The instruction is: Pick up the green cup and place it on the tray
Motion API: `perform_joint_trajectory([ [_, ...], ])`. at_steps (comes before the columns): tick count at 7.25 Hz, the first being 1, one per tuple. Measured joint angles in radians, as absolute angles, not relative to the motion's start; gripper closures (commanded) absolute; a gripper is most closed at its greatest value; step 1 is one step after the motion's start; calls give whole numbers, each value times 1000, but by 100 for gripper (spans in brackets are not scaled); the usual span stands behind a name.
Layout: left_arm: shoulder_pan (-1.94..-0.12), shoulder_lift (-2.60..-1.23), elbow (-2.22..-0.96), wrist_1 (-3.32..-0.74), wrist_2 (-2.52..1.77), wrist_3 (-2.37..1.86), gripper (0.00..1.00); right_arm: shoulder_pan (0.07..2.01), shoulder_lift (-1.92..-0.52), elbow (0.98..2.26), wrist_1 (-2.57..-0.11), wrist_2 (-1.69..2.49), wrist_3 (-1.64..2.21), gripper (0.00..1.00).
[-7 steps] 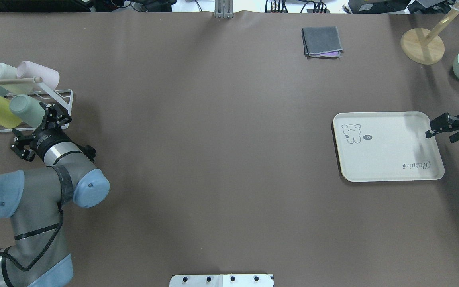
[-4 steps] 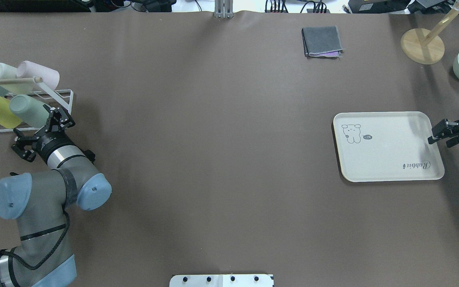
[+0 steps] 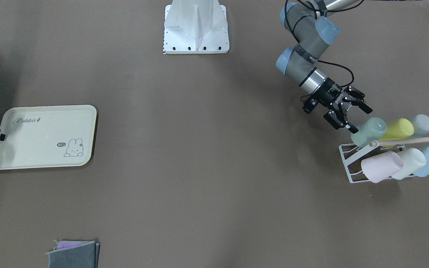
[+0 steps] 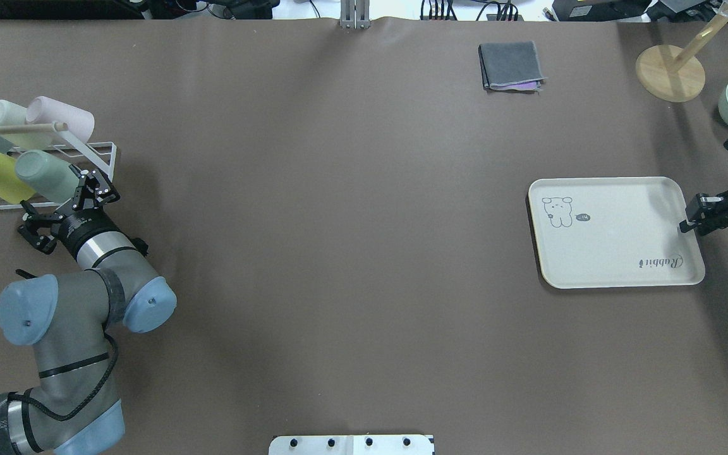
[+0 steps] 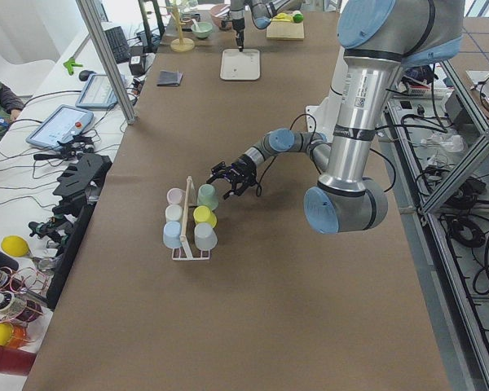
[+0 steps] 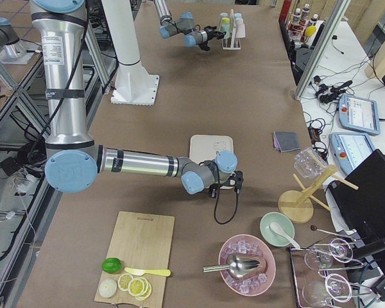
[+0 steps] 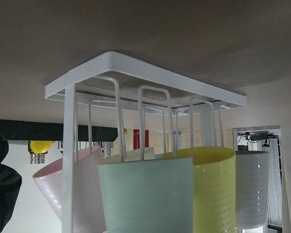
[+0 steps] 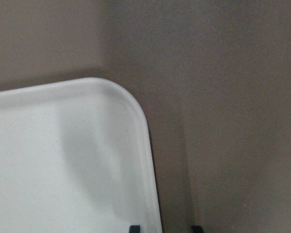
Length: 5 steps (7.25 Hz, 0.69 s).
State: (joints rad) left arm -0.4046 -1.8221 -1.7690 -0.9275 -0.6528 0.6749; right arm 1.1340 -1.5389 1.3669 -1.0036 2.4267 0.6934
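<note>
At the right, the cream tray (image 4: pixel 617 243) lies flat on the brown table (image 4: pixel 339 253); the right gripper (image 4: pixel 687 218) hovers at its right rim, fingertips slightly apart, grasping nothing; at the left, the left gripper (image 3: pixel 361 120) is spread wide, with one fingertip right at the side of the green cup (image 3: pixel 371 133); that cup hangs tilted on the white wire rack (image 3: pixel 348 163), just beside the yellow cup (image 3: pixel 399 129); farthest lies a folded grey cloth (image 4: pixel 510 63)
</note>
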Motion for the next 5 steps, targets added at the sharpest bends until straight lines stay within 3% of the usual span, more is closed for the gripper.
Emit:
perform_joint_trajectory([
  [5,-408,-1830,-1698,-980,-633,675,2,1132,-1530,1404,-972,2450,694,100],
])
